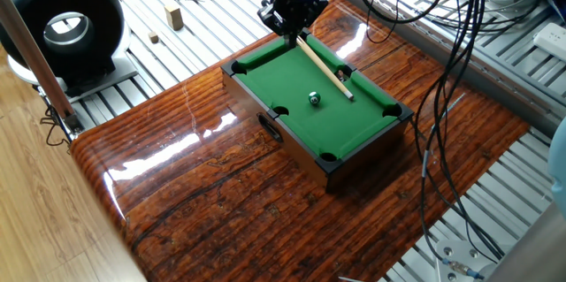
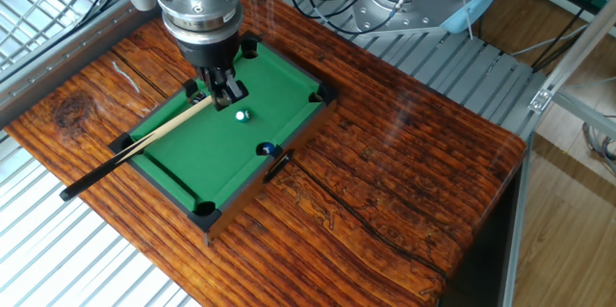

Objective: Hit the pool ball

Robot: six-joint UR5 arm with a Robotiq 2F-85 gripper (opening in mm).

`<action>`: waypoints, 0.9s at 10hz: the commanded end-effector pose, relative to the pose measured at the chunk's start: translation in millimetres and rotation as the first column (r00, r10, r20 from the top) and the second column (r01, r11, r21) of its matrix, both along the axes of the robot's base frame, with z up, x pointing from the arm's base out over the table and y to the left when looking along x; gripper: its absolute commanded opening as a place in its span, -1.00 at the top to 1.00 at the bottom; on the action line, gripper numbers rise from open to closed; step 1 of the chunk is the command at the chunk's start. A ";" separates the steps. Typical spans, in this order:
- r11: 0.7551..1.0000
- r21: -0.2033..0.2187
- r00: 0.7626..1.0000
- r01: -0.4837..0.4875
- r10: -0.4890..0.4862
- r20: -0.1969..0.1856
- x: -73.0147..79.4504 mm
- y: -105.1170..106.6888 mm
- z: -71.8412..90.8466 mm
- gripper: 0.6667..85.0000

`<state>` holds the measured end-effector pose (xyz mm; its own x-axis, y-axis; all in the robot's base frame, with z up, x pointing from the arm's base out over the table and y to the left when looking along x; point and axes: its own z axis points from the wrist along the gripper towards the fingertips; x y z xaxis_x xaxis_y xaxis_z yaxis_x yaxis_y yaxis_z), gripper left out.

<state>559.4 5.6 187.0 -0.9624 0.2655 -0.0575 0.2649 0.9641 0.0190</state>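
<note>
Resting round on felt, pool ball [image 1: 313, 98], no long axis

Bright, even overhead light in both views. Strong white glare streaks on glossy wooden tabletop [image 1: 221, 185], biggest patches well away from gripper [image 1: 292, 27], smaller one just beside it. Soft short shadows under gripper on green felt [image 2: 231, 143]. Focus sharp throughout; slight softness toward frame edges.

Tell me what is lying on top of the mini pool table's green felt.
On the mini pool table lie the pool ball and the cue stick. The gripper covers the cue's end, but does not hold it.
</note>
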 end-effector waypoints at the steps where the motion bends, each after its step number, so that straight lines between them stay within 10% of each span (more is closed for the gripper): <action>1: 1.000 0.009 1.000 0.006 -0.006 0.007 1.8 1.6 1.7 0.99; 9: 0.999 -0.021 0.999 -0.034 0.034 0.033 8.6 -4.9 0.7 0.99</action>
<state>566.1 -2.0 187.2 -0.9682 0.2331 -0.0906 0.2347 0.9721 -0.0066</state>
